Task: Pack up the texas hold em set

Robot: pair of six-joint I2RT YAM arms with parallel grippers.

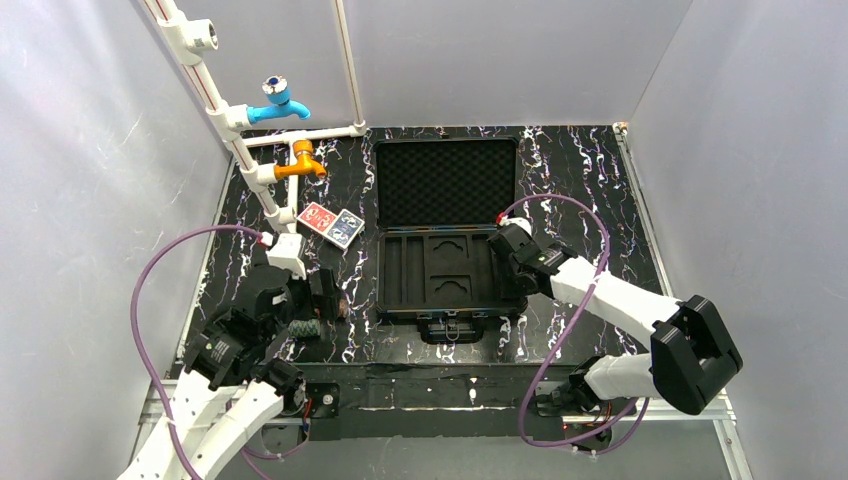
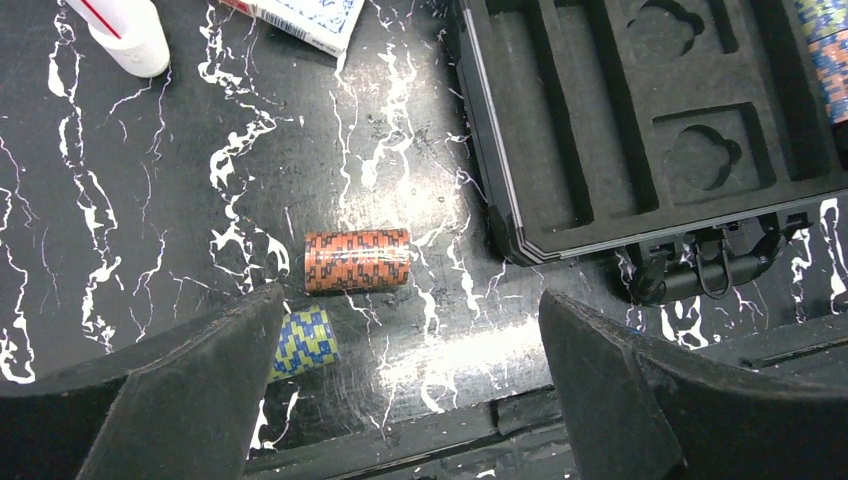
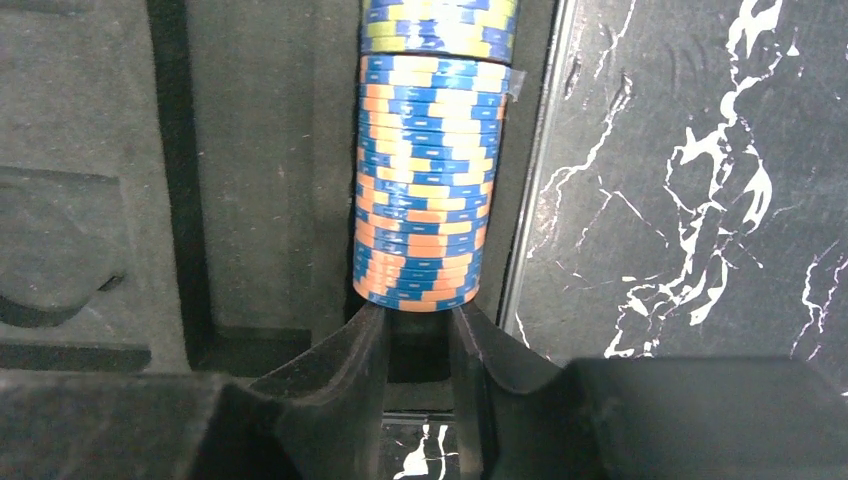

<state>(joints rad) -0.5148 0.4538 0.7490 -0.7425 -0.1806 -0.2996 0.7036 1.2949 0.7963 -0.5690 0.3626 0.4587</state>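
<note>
The black case point(image 1: 400, 272) lies open mid-table, foam lid point(image 1: 445, 185) at the back. A blue-and-orange chip roll point(image 3: 420, 180) lies in the tray's right slot, with a blue-and-yellow roll point(image 3: 440, 25) beyond it. My right gripper point(image 3: 417, 320) is in that slot, jaws a narrow gap apart and empty, tips at the roll's near end. My left gripper point(image 2: 408, 300) hangs wide open over the table left of the case. Just beyond it lies an orange roll point(image 2: 357, 260); a blue-and-yellow roll point(image 2: 305, 340) is half hidden by its left finger. Red point(image 1: 316, 218) and blue point(image 1: 346, 228) card decks lie left of the lid.
White pipes with a blue tap point(image 1: 277, 103) and an orange tap point(image 1: 300, 162) rise at the back left; one pipe foot point(image 2: 125, 35) stands near the decks. The case's handle point(image 1: 447, 328) faces the table's near edge. Grey walls close in three sides.
</note>
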